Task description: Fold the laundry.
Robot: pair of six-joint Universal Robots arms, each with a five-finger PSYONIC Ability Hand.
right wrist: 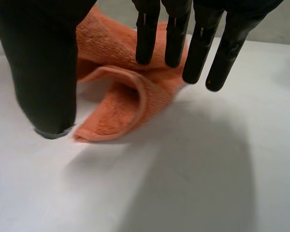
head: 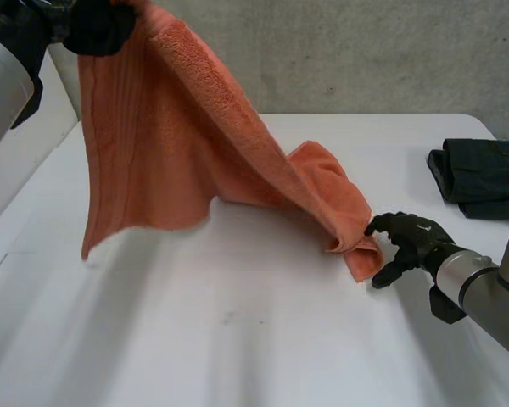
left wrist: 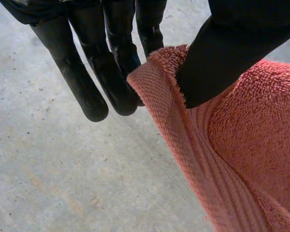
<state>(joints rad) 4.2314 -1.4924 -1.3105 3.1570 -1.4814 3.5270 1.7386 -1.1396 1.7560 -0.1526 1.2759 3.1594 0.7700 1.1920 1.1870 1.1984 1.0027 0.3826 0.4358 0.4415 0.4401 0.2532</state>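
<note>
Lab-like test space: white table (head: 237, 339), concrete wall (head: 365, 51) (bare, grey).

The towel (head: 178, 127) is made of thick terry cloth, fuzzy and looped, with a flatter ribbed band woven along its hem. The table (head: 237, 339) is finished smooth and matt. At its 3 o'clock a dark, matt folded cloth (head: 483, 178) is laid. The left hand (left wrist: 79, 84) is cased in smooth, faintly glossy black. The wall (head: 365, 51) is left as rough concrete.

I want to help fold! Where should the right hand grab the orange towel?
Probably the low corner of the orange towel, lying curled on the table just before the open right hand. Come from the right, thumb under the raised fold, fingers on top. The left hand pinches the top corner high up.
</note>
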